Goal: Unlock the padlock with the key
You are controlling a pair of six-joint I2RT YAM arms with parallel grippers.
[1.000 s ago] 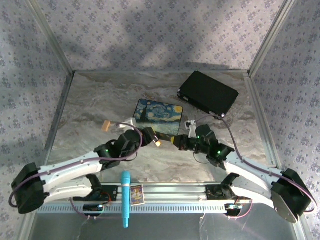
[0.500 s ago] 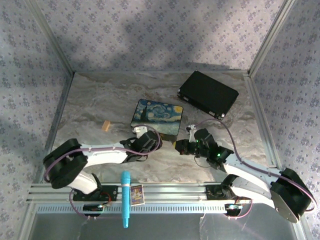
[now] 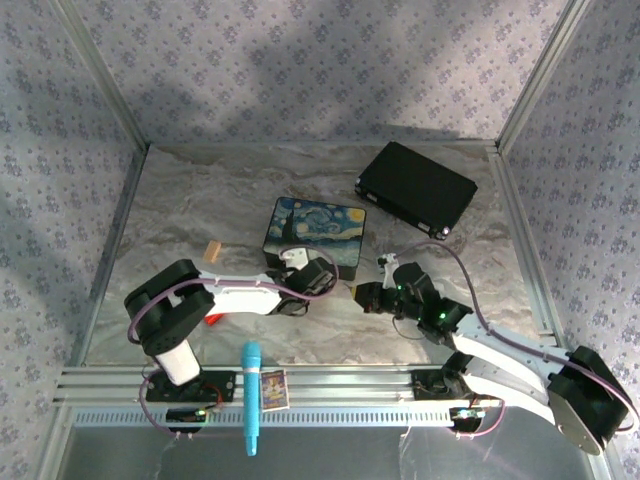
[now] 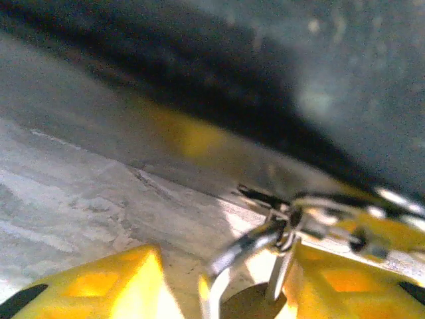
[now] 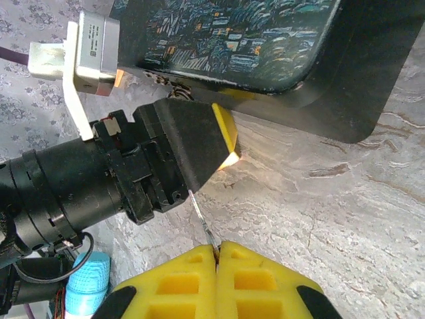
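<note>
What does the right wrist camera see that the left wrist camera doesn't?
Right wrist view: the painted top of the Starry Night box, the outside of the left gripper, the thin key pinched in the right gripper, and a blue tube. Left wrist view: a blurry close-up of the padlock shackle between yellow fingers. Both: the marble table and the box's dark side.
</note>
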